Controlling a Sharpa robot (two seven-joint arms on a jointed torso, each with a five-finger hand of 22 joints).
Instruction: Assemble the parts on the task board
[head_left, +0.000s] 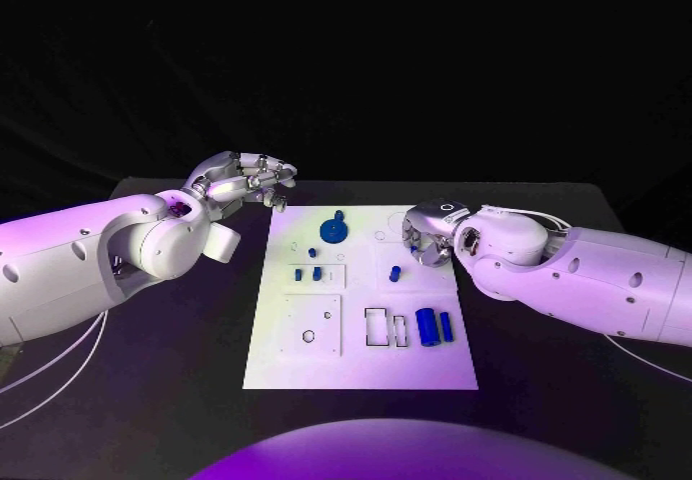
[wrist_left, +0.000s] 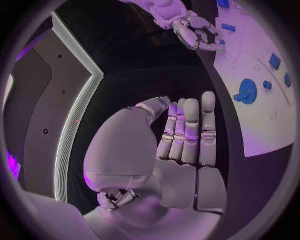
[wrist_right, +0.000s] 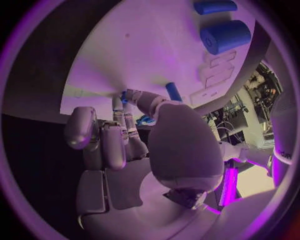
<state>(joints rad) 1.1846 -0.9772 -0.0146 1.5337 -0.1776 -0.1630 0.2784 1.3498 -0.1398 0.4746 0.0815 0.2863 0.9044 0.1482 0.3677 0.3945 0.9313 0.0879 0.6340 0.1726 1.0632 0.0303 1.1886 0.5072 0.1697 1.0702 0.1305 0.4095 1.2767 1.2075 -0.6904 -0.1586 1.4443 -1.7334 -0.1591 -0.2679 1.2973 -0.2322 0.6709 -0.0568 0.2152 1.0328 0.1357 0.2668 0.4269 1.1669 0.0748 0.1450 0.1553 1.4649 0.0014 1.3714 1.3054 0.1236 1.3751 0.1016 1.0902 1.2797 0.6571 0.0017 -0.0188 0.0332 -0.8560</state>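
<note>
The task board (head_left: 361, 350) lies in the middle of the black table (head_left: 577, 400), with blue parts on it, such as a gear (head_left: 333, 230) and a cylinder (head_left: 427, 326). The left hand (head_left: 242, 181) hovers beside the board's far left corner, its fingers apart and holding nothing. The right hand (head_left: 428, 238) is over the board's right side; I cannot tell whether its curled fingers grasp a part.

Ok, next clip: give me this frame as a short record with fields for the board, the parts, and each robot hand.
board: white task board in the middle of the black table
parts: blue gear at the far end; large blue cylinder and thin blue cylinder near the right edge
left robot hand: raised off the board's far left corner, fingers straight, holding nothing
right robot hand: over the board's right edge; contents unclear
</note>
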